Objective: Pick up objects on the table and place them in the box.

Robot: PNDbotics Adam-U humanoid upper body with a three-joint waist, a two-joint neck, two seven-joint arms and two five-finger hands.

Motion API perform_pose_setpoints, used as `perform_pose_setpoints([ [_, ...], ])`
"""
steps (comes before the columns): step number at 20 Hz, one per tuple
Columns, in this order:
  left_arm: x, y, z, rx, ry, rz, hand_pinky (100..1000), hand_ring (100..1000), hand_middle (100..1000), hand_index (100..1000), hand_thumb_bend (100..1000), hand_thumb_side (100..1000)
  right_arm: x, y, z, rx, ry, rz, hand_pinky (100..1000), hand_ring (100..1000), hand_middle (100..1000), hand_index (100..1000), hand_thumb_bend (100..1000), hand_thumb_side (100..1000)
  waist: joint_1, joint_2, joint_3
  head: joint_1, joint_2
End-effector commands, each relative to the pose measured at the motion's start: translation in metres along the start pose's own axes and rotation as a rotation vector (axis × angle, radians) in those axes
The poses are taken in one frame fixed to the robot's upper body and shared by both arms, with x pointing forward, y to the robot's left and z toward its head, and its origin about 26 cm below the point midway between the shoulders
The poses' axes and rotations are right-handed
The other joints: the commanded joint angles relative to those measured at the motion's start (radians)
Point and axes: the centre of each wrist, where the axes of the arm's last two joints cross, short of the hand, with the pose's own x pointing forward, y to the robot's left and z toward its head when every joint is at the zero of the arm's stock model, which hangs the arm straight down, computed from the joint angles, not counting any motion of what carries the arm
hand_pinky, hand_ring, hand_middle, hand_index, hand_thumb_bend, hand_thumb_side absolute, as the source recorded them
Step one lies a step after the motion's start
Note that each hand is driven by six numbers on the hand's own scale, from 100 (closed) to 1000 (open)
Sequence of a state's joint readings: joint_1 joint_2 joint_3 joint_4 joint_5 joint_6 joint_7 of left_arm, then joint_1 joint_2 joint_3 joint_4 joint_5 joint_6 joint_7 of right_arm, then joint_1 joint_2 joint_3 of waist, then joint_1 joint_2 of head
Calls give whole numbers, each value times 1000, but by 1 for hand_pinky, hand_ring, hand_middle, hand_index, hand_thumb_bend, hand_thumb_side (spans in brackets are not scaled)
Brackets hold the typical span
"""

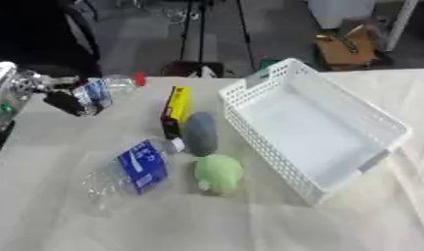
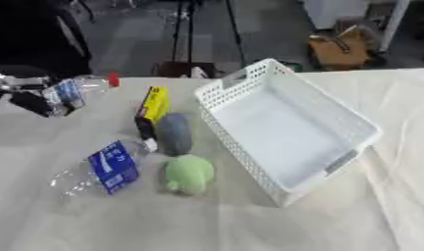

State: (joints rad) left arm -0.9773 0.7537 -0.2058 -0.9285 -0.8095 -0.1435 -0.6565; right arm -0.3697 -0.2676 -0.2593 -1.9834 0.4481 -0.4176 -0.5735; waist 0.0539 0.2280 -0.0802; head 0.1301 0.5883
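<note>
While the left hand [image 1: 65, 100] curls round a red-capped bottle [image 1: 108, 88], the white basket [image 1: 370, 115] sits well apart.

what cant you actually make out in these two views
- Left hand: dark and blurred at the left edge in both eye views; its fingers do close on the red-capped bottle.
- Right hand: in neither view.
- Labels on the lying bottle and yellow box: print too blurred to read.
- Grey object and green object: only colour and rounded shape show.
- White basket: its near wall hides part of its floor.
</note>
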Motion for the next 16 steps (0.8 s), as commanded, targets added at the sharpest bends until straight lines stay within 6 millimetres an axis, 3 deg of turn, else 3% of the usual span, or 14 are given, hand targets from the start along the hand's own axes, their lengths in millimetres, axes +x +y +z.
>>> perform_pose_setpoints([
  [1, -4, 34, 21, 92, -6, -13, 883, 907, 860, 608, 100, 676, 4, 0, -7, -2, -31, -5, 800, 767, 651, 863, 100, 1000, -2, -28, -2, 0, 6],
  [16, 62, 91, 21, 220, -187, -86, 877, 905, 856, 594, 100, 662, 5, 3, -6, 6, -27, -23, 801, 767, 651, 862, 100, 1000, 3, -40, -19, 22, 16],
])
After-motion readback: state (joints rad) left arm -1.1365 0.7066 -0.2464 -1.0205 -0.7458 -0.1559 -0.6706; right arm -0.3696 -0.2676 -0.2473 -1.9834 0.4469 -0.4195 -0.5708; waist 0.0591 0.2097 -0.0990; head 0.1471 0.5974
